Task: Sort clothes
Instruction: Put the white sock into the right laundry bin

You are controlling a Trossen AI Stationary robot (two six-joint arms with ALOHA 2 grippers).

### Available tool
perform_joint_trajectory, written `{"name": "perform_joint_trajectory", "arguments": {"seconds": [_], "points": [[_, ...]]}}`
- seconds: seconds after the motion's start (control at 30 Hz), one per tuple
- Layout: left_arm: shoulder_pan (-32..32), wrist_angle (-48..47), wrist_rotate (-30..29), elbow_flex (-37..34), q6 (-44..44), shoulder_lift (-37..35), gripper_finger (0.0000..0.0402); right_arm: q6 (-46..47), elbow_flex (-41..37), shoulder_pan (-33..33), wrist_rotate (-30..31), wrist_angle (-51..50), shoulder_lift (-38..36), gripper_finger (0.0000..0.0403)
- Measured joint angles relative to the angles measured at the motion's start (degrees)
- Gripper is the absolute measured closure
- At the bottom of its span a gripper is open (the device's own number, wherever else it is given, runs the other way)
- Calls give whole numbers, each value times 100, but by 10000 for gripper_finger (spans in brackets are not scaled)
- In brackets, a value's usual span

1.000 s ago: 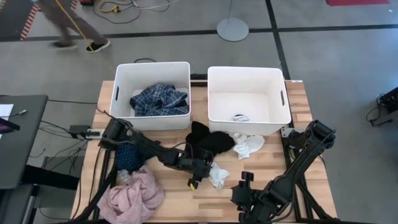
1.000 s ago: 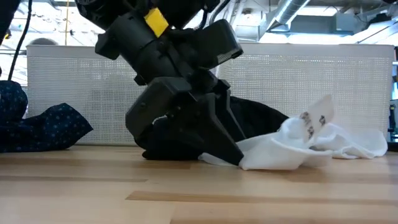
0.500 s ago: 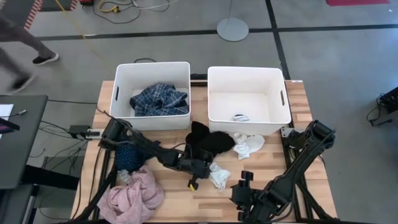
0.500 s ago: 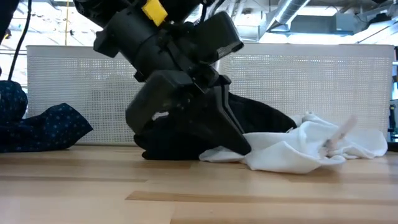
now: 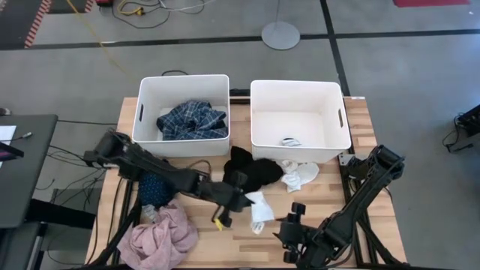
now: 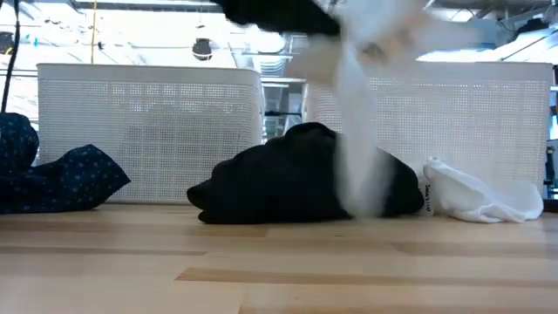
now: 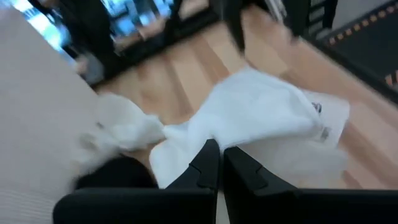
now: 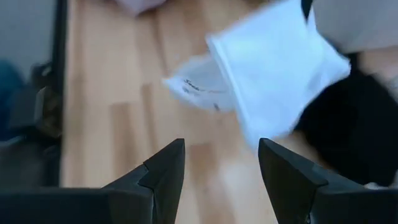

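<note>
White sock was clamped in the left gripper at frame centre. Blue plaid garment was held in the upper-left bin. The right gripper was spread open.

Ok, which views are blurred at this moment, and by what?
Low view: the white sock hanging from above is a smeared streak, while the black garment on the table stays sharp. Left wrist view: soft throughout, the sock pinched in the left gripper. Right wrist view: the sock is blurred beyond the open right gripper. High view: sharp.
</note>
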Motion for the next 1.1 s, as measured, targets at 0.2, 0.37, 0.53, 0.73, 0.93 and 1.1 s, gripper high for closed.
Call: {"name": "perform_joint_trajectory", "arguments": {"seconds": [0.2,0.37,0.53,0.73,0.93,1.1], "points": [[-9,-326,-177,2,179,-1060,401,-78,0,-48,1028,-108,1,184],[-9,-463,-209,2,308,-1837,401,-378,0,-187,1707,64,2,175],[-9,-497,-140,4,447,-2304,401,-812,0,-479,2043,575,2,155],[-9,-498,105,4,449,-2430,401,-1955,0,-907,2066,1754,2,143],[-9,-643,521,4,451,-2421,401,-3294,0,-1230,2068,2947,-8,142],[-27,-674,992,4,529,-2421,401,-3856,0,-1357,1951,3397,-72,142]]}}
